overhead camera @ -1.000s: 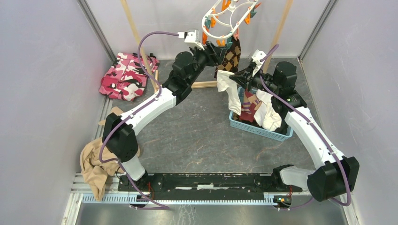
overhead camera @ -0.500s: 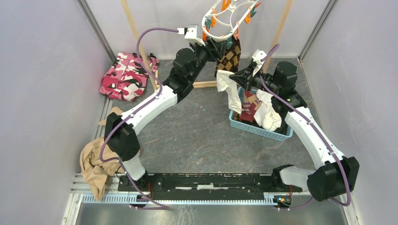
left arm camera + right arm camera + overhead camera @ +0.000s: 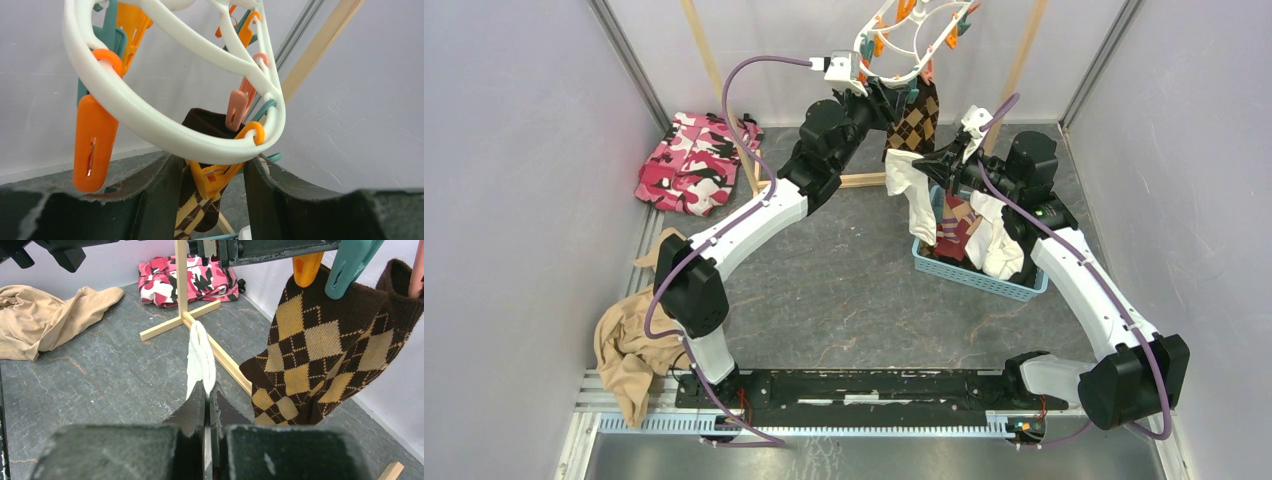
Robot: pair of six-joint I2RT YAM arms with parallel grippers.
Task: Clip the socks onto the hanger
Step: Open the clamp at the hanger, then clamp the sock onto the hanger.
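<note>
- Left gripper (image 3: pixel 210 167), jaws apart, straddles an empty orange clothespin (image 3: pixel 214 179) beside a brown argyle sock (image 3: pixel 196 215) on the white hanger (image 3: pixel 150 120).
- Right gripper (image 3: pixel 207 396) clamps a white sock (image 3: pixel 201 357).

The hanger (image 3: pixel 130 107) is white, with orange and teal clothespins (image 3: pixel 93 145). The argyle sock (image 3: pixel 320 355) has tan diamonds on brown. The white sock (image 3: pixel 201 360) is plain. The cloth (image 3: pixel 694 165) is pink camouflage, and the basket (image 3: pixel 974 275) is blue.

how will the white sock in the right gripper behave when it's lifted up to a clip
Probably floppy: the white sock droops limply from the right gripper. Likely light, since a thin pinch at its edge holds it. Its free end may swing or fold on the way.
</note>
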